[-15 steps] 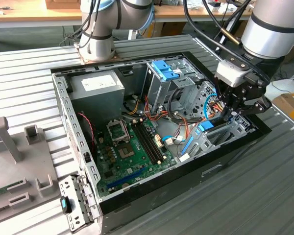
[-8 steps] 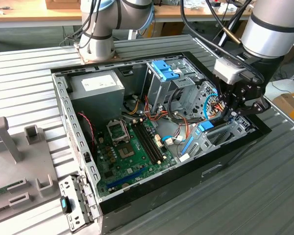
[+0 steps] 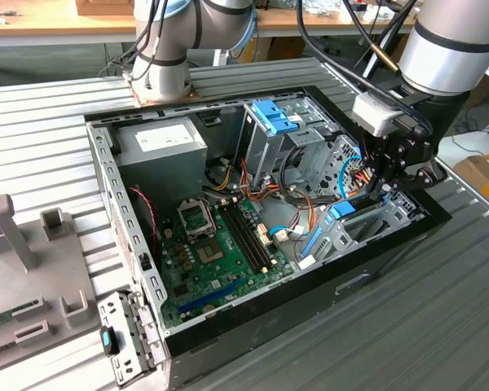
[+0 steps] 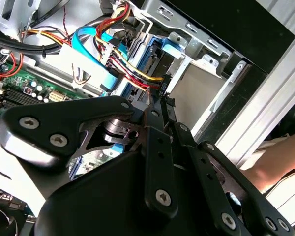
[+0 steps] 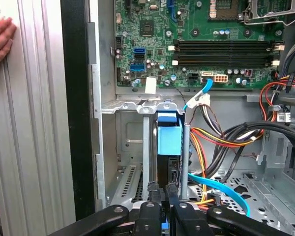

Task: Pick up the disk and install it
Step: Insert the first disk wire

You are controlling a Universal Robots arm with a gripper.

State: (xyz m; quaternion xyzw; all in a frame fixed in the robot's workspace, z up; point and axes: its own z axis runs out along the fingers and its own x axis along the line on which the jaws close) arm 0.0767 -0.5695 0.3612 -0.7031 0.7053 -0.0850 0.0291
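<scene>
Disk (image 5: 168,142) in the case's (image 3: 310,303) drive cage (image 5: 130,105), between the jaws

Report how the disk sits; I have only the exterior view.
Observer: In the first wrist view the disk stands on edge in a slot between two metal uprights of the bay.
Operator: Give me the grip.
Observer: The gripper is at the disk's near end, and its fingers look closed on it.
Operator: Check outside the case.
Observer: A person's hand lies on the ribbed table beside the case wall.
</scene>
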